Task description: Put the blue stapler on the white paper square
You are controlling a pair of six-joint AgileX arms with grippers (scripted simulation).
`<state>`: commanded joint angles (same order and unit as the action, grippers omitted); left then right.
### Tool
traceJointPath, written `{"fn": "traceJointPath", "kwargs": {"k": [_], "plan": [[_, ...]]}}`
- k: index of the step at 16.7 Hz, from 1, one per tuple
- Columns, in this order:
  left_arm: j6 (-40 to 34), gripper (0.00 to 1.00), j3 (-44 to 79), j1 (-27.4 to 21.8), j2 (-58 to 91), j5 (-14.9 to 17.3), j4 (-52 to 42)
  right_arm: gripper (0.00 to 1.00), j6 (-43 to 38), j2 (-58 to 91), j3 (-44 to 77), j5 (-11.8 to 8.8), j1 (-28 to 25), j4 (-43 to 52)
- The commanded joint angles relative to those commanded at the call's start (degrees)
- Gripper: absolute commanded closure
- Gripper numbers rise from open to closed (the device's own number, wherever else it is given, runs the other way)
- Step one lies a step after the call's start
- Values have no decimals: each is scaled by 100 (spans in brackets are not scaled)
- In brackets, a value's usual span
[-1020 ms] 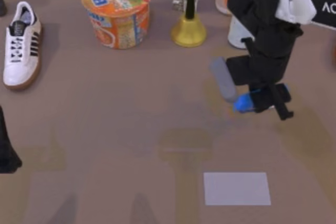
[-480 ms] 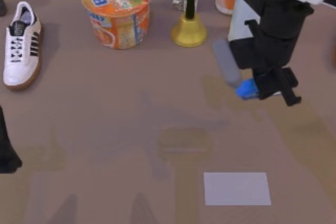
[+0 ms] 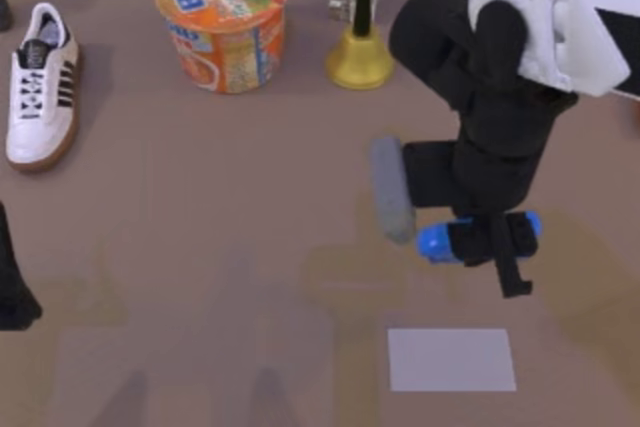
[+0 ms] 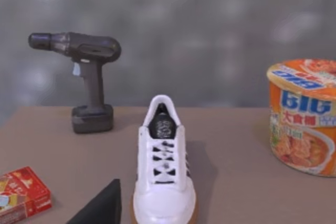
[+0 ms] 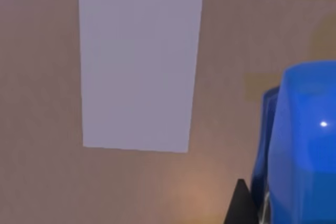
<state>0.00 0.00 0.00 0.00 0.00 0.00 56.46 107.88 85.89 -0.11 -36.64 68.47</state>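
The right gripper (image 3: 487,243) has its fingers clamped across the middle of the blue stapler (image 3: 435,242), which lies crosswise in the grip with a blue end sticking out on each side. It hangs clear of the table (image 3: 200,247). Just past the gripper toward the near edge lies the white paper square (image 3: 451,359), flat on the table and apart from the stapler; the right wrist view shows the same, stapler (image 5: 302,145) close up, paper (image 5: 139,61) beyond it. Behind the gripper, at the far edge, stand a gold bell (image 3: 360,47) and an orange noodle cup (image 3: 222,19). Way off to the left rests a white sneaker (image 3: 42,82). The left arm sits parked at the left edge, its wrist view showing a grey drill (image 4: 84,80).
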Motion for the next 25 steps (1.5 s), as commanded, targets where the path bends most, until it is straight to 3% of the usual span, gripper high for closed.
{"fn": "traceJointPath", "kwargs": {"k": [5,11,19,25], "plan": [[0,0,0,0,0,0,0,100,-948,-628,-818,-43,-637,-202],[0,0,0,0,0,0,0,100,-972,-588,-885,-43,-614,-278],[0,0,0,0,0,0,0,100,-980,7,-2115,-44,-651,-2181],[0,0,0,0,0,0,0,100,-981,107,-2308,-40,-657,-2429]]}}
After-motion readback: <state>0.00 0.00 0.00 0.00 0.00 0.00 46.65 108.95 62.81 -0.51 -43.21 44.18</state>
